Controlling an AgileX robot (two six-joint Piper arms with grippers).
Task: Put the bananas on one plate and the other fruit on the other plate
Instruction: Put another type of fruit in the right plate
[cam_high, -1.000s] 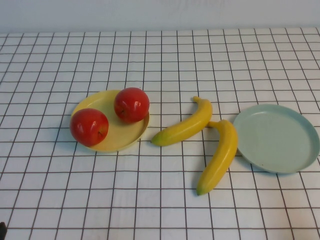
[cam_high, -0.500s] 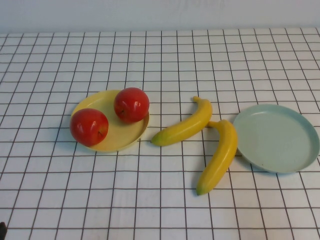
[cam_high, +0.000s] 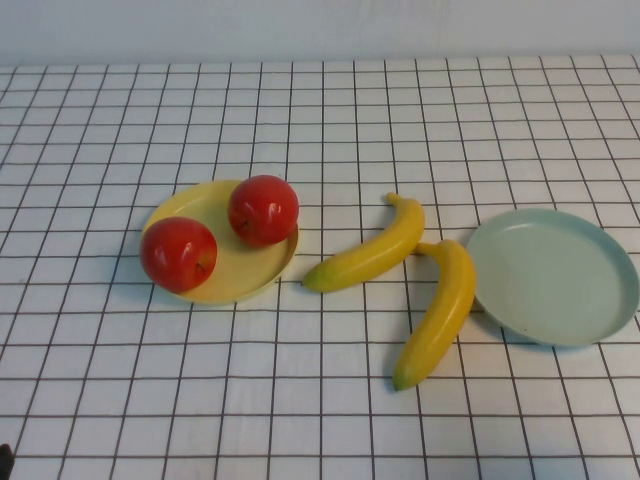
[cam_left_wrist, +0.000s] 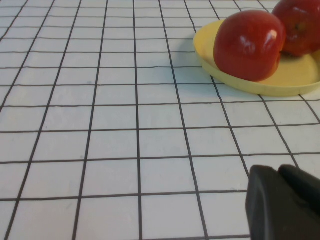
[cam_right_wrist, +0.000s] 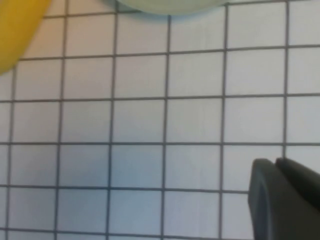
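Two red apple-like fruits (cam_high: 178, 253) (cam_high: 263, 209) rest on the pale yellow plate (cam_high: 250, 273) at centre left. Two yellow bananas (cam_high: 370, 253) (cam_high: 440, 311) lie on the checked cloth between the plates. The lower banana's top end touches the rim of the bare pale blue-green plate (cam_high: 553, 275) at the right. My left gripper (cam_left_wrist: 280, 172) is shut and holds nothing, low over the cloth, short of the yellow plate (cam_left_wrist: 280, 82) and its apples (cam_left_wrist: 247, 45). My right gripper (cam_right_wrist: 275, 165) is shut and holds nothing, over bare cloth near a banana (cam_right_wrist: 17, 30) and the blue-green plate's edge (cam_right_wrist: 170, 5). Only a dark sliver of my left gripper shows in the high view, at the bottom left corner.
A white cloth with a black grid (cam_high: 320, 400) covers the whole table. A pale wall (cam_high: 320, 30) runs along the far edge. Wide stretches of bare cloth lie in front of and behind the plates.
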